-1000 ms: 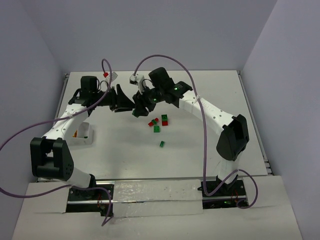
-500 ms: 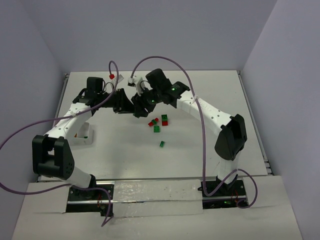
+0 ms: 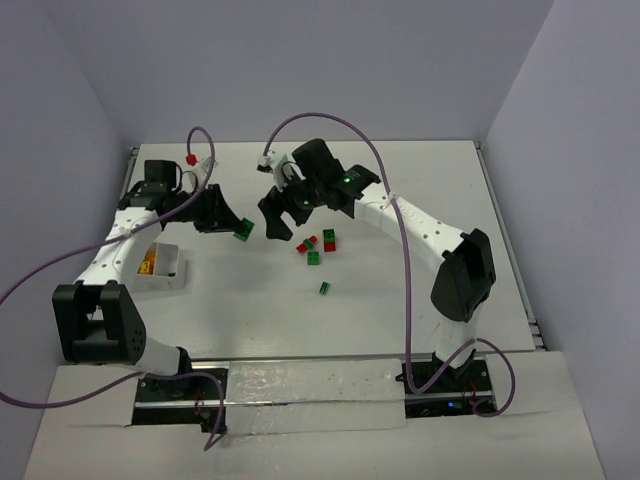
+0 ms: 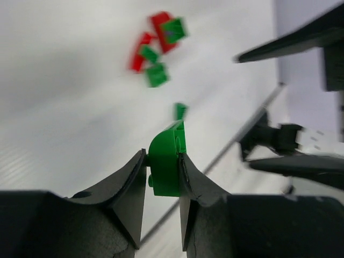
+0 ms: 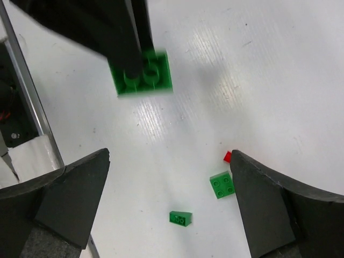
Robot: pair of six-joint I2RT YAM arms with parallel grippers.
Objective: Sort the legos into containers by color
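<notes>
Green lego [image 4: 165, 164], bright and studded, sits clamped in the left hand [image 4: 163, 156].

One brick [image 3: 243, 231] in left hand [image 4: 162, 166], right hand [image 3: 282, 228] just beside. Loose legos [image 3: 318, 245] on tabletop [image 3: 400, 290] to their right; container [image 3: 170, 276] far left.

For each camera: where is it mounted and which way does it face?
Top external: above, behind the robot, looking down at table; left arm, right arm show.
Left wrist: looks along left tool, shut on green brick.
Right wrist: looks down past open right tool.
Shared: both wrist views show that brick.
</notes>
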